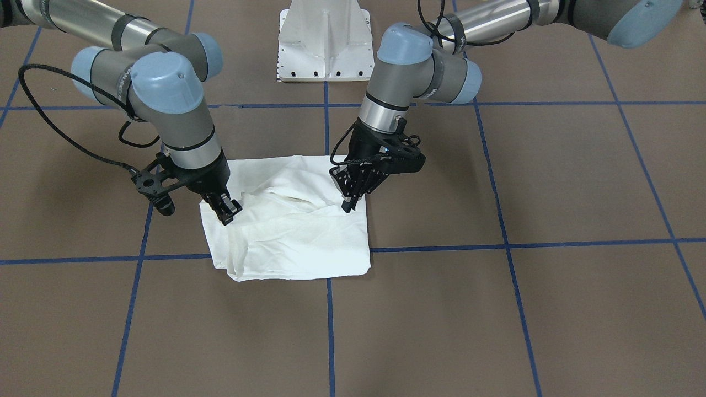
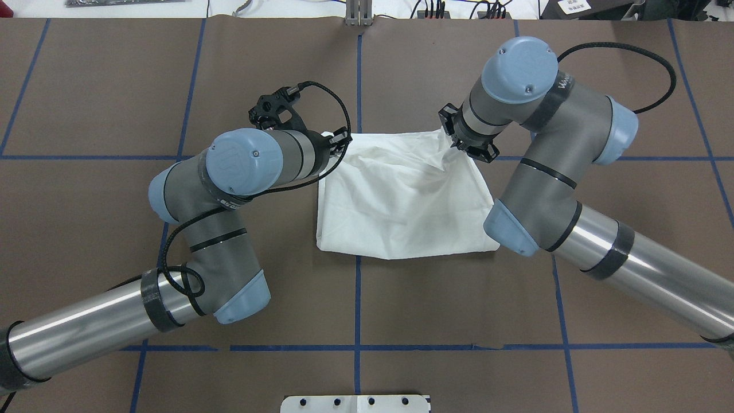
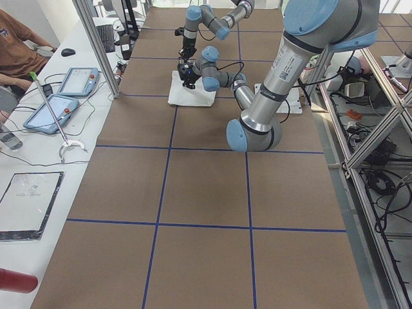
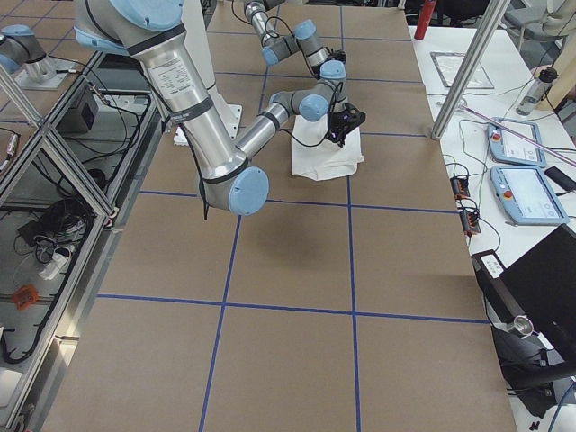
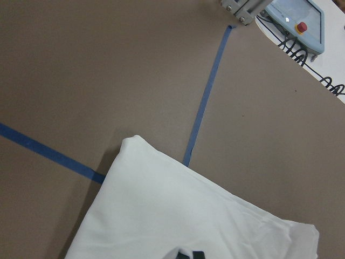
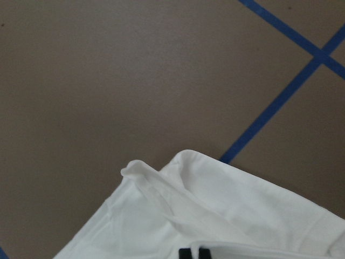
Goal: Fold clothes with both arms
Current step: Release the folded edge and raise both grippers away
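**Both grippers pinched on the far edge of the folded shirt**

I read clock directions from the overhead view, with 12 o'clock pointing away from the robot.

The flat brown table (image 1: 551, 309), crossed by a grid of blue tape lines (image 1: 573, 243), fills my screens.

The 2 silver-grey tubular arms with light blue joint caps come in from 7 and 5 o'clock. The left arm (image 2: 229, 172) bends toward the centre from the 9 o'clock side. The right arm (image 2: 545, 143) does the same from 3 o'clock.

The white cotton shirt (image 1: 298, 237) lies at mid-table as a rough, rumpled square, over a crossing of 2 tape lines. Its near edge rests flat. Its far edge is pulled up into creases at both corners.

The white metal pedestal base (image 1: 325, 44) sits at 6 o'clock from the cloth, well apart from it.

The black 2-finger left gripper (image 1: 348, 207) points down at the shirt's 10 o'clock corner, its tips pressed together on a raised fold of fabric. The matching right gripper (image 1: 227, 214) is at the 1 o'clock corner. On its wrist camera I see its 2 dark pads nearly touching, with white cloth caught between them.
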You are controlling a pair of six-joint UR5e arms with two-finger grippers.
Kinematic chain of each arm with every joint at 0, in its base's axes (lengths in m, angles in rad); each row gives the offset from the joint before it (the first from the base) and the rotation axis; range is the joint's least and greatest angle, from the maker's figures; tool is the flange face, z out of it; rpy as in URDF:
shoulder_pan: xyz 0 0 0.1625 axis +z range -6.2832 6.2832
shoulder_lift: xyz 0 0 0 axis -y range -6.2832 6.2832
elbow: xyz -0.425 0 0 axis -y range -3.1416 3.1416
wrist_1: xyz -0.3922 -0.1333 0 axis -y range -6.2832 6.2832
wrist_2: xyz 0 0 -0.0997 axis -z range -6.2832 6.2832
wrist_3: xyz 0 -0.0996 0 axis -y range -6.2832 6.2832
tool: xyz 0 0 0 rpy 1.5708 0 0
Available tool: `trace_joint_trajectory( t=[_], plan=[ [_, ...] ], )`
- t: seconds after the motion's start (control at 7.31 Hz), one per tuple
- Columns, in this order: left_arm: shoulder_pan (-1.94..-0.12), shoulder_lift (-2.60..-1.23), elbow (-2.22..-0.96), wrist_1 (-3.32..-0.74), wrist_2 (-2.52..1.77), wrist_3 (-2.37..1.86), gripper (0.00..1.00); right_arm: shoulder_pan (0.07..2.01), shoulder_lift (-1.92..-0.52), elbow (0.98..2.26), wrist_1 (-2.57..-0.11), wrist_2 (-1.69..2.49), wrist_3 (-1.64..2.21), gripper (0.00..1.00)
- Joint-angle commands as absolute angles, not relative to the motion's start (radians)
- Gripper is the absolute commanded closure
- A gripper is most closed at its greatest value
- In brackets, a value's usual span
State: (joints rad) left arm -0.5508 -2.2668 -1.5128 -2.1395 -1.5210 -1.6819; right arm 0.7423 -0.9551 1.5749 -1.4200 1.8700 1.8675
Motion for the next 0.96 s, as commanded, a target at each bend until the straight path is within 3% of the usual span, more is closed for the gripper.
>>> trace_joint_trajectory(
  t=[0.0,0.14,0.27,0.41,0.68,0.82],
  plan=[
    [-0.653,-2.273,-1.409,-2.204,-1.525,-1.574,0.58,0.813,-0.817,1.275,-1.232,1.875,1.757,0.01],
    [-0.685,-2.273,-1.385,-2.209,-1.532,-1.551,0.19,0.865,-0.786,1.226,-1.232,1.887,1.582,0.0],
    [-0.689,-2.272,-1.385,-2.218,-1.543,-1.549,0.14,0.929,-0.795,1.214,-1.233,1.948,1.5,0.0],
    [-0.69,-2.266,-1.385,-2.221,-1.545,-1.545,0.0,0.96,-0.825,1.218,-1.23,2.001,1.412,0.0],
    [-0.702,-2.215,-1.429,-2.224,-1.638,-1.422,0.0,0.989,-0.923,1.284,-1.229,2.04,1.373,0.0],
    [-0.725,-2.127,-1.539,-2.217,-1.729,-1.308,0.0,1.033,-0.987,1.337,-1.23,2.092,1.268,0.0]
  ],
)
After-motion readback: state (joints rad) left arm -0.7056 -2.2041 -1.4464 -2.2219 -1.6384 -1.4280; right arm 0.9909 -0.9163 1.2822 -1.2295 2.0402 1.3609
